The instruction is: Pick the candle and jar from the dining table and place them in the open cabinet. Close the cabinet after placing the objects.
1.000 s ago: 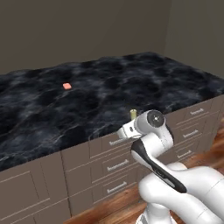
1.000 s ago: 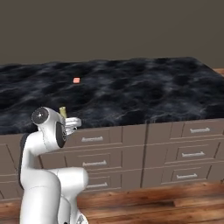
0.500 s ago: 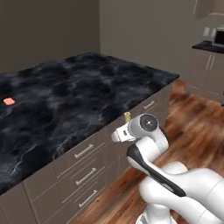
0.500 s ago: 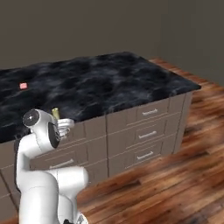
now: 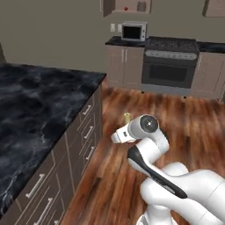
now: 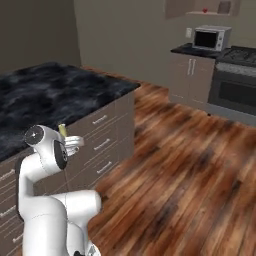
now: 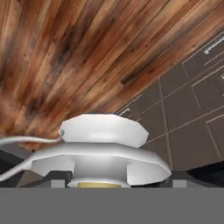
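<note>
The base has been turned away from the table (image 5: 39, 127) toward the far kitchen wall, the candle (image 5: 126, 117) is held pinched in the gripper (image 5: 119, 136) near the floor side, and the open cabinet (image 5: 127, 5) with the jar (image 5: 126, 8) is now faced.

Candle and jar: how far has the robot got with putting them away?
Seemingly done: a small grey thing, likely the jar, sits in the open cabinet above the microwave. In hand: the end effector grips the candle, clear of the dining table, over the wooden floor. Left: place the candle in the cabinet and close it.
</note>
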You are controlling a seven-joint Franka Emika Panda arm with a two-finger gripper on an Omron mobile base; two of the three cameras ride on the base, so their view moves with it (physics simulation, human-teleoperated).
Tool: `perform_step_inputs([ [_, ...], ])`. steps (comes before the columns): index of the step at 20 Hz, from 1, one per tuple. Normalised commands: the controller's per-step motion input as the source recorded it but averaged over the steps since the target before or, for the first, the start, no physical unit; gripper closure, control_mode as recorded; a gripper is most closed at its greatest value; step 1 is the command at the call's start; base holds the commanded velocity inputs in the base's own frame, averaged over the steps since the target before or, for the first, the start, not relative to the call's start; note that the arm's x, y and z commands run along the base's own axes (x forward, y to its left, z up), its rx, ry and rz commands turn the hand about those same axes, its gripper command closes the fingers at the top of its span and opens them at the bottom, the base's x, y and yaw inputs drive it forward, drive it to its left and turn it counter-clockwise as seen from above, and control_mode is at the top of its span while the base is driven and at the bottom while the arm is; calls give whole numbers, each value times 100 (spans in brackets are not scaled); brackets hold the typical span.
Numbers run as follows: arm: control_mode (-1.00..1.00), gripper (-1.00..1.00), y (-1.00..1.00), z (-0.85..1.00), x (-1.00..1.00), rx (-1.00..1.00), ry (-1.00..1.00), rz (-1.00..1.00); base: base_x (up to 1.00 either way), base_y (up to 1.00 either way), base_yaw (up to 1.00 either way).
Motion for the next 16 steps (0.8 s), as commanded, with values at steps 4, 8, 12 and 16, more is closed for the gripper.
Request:
perform_step_inputs([
  [4, 100, 100, 0, 0, 0, 0, 0, 0, 26, 0, -70],
  [8, 100, 100, 0, 0, 0, 0, 0, 0, 82, 0, -53],
  [12, 100, 100, 0, 0, 0, 0, 0, 0, 100, 0, -41],
  [16, 100, 100, 0, 0, 0, 0, 0, 0, 100, 0, -35],
])
